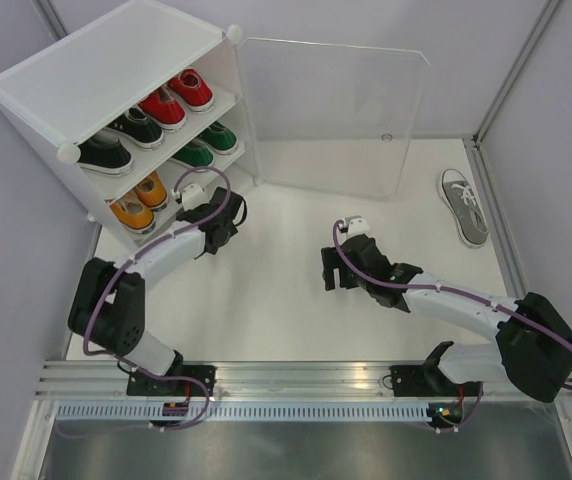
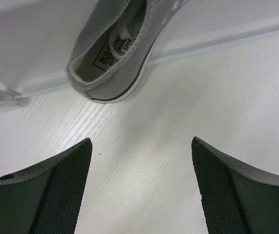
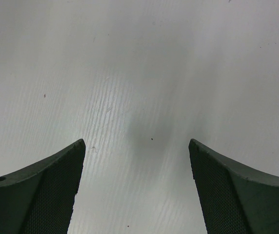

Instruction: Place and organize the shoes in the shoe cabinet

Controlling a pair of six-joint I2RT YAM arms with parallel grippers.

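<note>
The left gripper [image 2: 140, 141] is held wide and empty, its pads apart from the grey sneaker [image 2: 115, 58] at twelve o'clock of it. This is judged to leave that shoe free at the bottom tier of the shoe cabinet [image 1: 96, 70], which stands at ten o'clock on the table [image 1: 266, 320]. The heel appears to overhang the shelf edge, though this cannot be confirmed. Grey canvas, a white sole with a dark stripe and a pale printed insole are seen. The red pair [image 1: 178, 98], black pair [image 1: 121, 140], green pair [image 1: 206, 145] and orange pair [image 1: 141, 203] are shelved toe-in. The right gripper [image 3: 135, 141] is kept wide over bare table, likely for the second grey sneaker [image 1: 463, 207] at two o'clock.
</note>
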